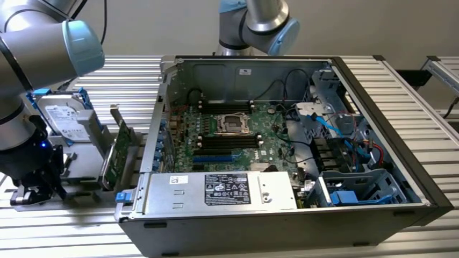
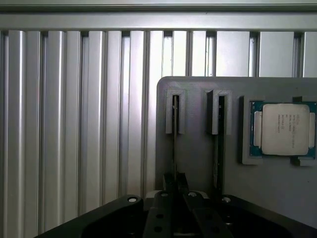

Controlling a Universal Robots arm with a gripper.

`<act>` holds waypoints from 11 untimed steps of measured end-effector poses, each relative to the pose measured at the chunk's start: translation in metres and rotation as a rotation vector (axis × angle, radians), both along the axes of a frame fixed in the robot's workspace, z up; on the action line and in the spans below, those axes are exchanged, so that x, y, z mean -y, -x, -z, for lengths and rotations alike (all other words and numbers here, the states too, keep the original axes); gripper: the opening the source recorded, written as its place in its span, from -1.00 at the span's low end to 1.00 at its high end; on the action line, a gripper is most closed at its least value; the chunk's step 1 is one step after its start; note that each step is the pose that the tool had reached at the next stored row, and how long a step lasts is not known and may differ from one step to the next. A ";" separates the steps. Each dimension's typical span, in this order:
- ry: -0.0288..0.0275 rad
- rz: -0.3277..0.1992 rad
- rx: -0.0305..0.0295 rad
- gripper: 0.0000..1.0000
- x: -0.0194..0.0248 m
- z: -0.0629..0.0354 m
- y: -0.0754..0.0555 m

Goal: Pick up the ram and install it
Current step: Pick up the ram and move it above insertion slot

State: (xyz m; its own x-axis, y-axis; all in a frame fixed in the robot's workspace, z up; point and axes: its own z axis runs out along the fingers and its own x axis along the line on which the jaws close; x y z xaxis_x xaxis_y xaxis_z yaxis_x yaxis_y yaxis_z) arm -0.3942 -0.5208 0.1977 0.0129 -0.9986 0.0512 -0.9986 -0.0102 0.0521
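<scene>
Ribbed metal surface (image 1: 57, 231), exterior view's lower left: we log the tool (image 2: 175, 181) pinching the ram (image 2: 174, 129), which stands edge-up in a grey holder (image 2: 198, 163) slot; risk, we judge, an off-centre grip jamming it on lifting.

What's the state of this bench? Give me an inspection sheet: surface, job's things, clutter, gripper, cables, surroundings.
surface: ribbed aluminium table carrying an open PC case and a grey holder.
job's things: ram standing edge-on in a holder slot.
clutter: CPU, hard drive and expansion card on the holder.
grippers: gripper low over the holder, fingers closed on the ram.
cables: blue and black cables inside the case.
surroundings: plain wall behind.
</scene>
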 end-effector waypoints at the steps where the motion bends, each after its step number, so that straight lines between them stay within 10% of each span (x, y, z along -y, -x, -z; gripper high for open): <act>1: 0.0000 0.000 0.0001 -0.74 0.0000 0.0000 0.000; 11: -0.0004 0.000 0.0002 -0.74 -0.0001 -0.0052 0.000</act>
State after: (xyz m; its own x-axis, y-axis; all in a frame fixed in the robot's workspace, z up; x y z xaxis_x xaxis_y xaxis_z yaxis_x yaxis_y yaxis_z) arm -0.3942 -0.5208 0.2029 0.0127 -0.9986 0.0508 -0.9986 -0.0100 0.0519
